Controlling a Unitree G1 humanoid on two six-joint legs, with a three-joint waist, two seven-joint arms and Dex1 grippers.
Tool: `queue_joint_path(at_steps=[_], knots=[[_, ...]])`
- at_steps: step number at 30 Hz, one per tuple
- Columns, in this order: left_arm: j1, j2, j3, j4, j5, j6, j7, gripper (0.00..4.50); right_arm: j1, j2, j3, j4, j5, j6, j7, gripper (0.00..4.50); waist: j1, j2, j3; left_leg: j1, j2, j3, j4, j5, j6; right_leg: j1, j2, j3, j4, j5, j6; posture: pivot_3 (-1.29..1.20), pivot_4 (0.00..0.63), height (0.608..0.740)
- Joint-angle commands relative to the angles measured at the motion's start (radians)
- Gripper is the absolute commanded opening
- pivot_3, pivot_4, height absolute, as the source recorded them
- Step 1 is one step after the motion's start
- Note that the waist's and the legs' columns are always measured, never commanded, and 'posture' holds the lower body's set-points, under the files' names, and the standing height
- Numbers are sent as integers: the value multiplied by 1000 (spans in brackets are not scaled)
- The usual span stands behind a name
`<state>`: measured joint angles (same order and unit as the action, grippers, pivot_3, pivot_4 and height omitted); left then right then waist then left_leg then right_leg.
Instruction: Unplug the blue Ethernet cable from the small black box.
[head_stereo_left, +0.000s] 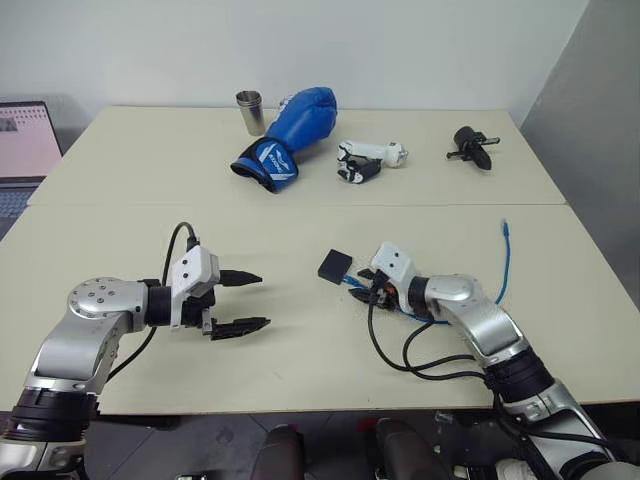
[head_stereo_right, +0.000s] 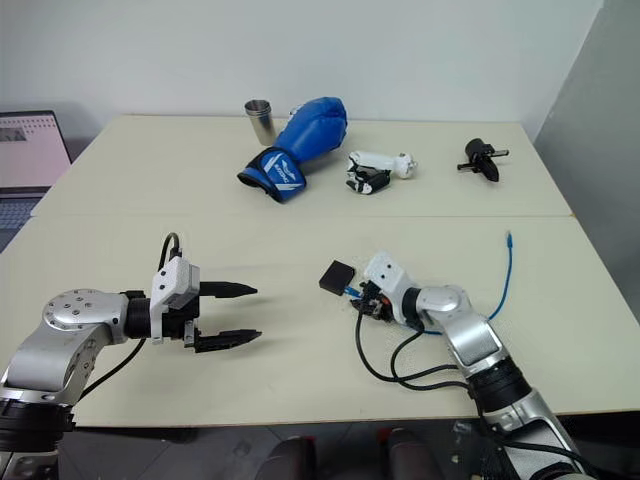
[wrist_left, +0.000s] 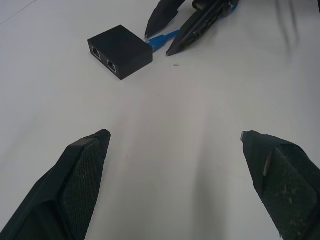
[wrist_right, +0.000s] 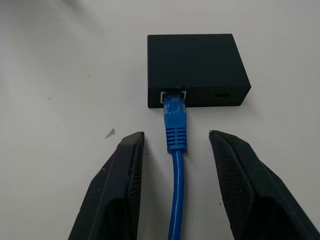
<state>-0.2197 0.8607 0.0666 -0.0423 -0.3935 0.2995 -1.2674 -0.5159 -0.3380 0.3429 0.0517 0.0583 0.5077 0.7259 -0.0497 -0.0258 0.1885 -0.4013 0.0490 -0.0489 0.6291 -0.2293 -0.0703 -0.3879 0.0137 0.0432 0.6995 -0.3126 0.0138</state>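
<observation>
Two tools are working over a pale counter (head_stereo_left: 300, 215). Near the middle of the head view, slightly right of centre, the box (head_stereo_left: 335, 265) is lying flat on the counter, and the cable (wrist_right: 176, 131) is still sitting plugged into a port on one of its edges, as the right wrist view is showing clearly. From the plug the cable is running under the right tool (head_stereo_left: 368, 283), then curving to the right and up toward the right edge of the counter, where its free end is lying in the right middle of the frame. The right tool is sitting just to the right of the box with its fingers (wrist_right: 120, 190) parted, one on each side of the cable a little behind the blue plug boot, neither one pressing on it. The left tool (head_stereo_left: 248, 301) is hovering in the lower left of the head view, well apart from the box, with its jaws standing wide and gripping nothing; its wrist view is looking across bare counter at two more ports on another edge of the box. Along the top of the frame, a metal cup (head_stereo_left: 250, 111), a blue boxing glove (head_stereo_left: 292, 135), a white and black part (head_stereo_left: 368, 158) and a black tool with a rod (head_stereo_left: 472, 147) are lying. At the upper left edge, a laptop (head_stereo_left: 25, 150) is showing.
</observation>
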Motion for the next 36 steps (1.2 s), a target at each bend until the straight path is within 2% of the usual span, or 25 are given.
queue_joint_path(at_steps=[1,5,6,7,12,14,18,22,25,36], knots=[[-4,3,2,-31,-7,0,4,4500,-25,19,0,30,-18,-28,-17,2185,0,0,0,0,0,0,0,0,0,0,0,0,0,0,0,0,150,740],[-5,2,2,-30,-8,4,9,4500,-33,45,-10,61,-18,-22,-35,2185,-1,0,0,0,0,0,0,0,0,0,0,0,0,0,0,0,150,740],[-5,2,2,-30,-8,5,9,4500,-34,46,-10,64,-21,-23,-35,1819,-2,0,0,0,0,0,0,0,0,0,0,0,0,0,0,0,150,740],[-4,2,4,-28,-8,9,14,4500,-35,46,-9,66,-25,-23,-36,1730,-2,0,0,1,0,0,0,0,0,0,0,0,1,0,0,0,150,740],[-21,-10,13,16,-4,45,60,4500,-37,14,13,51,-50,-60,-11,448,-1,0,0,1,0,0,0,0,0,0,0,0,1,0,0,0,150,740],[-40,-23,17,32,-22,98,84,4500,-33,-10,29,23,-65,-91,7,169,2,0,0,1,0,0,0,0,0,0,0,0,1,0,0,0,150,740],[-57,-51,35,35,-82,193,99,4500,-32,-69,65,-40,-126,-210,30,170,9,0,0,0,0,0,0,0,0,0,0,0,0,0,0,0,150,740],[-108,-98,81,31,-309,500,101,4500,-83,-178,131,-80,-307,-562,0,170,9,0,0,-1,0,0,0,0,0,0,0,-1,0,0,0,0,150,740],[-151,-128,83,56,-381,604,104,4500,-97,-200,142,-78,-327,-702,17,170,8,0,0,0,0,-1,1,0,0,0,0,-1,0,-1,2,0,150,740],[-266,-205,36,121,-380,636,114,4500,-89,-152,99,-128,-279,-757,56,169,15,0,0,0,0,-1,1,0,-1,1,0,-1,1,0,0,0,150,740]])
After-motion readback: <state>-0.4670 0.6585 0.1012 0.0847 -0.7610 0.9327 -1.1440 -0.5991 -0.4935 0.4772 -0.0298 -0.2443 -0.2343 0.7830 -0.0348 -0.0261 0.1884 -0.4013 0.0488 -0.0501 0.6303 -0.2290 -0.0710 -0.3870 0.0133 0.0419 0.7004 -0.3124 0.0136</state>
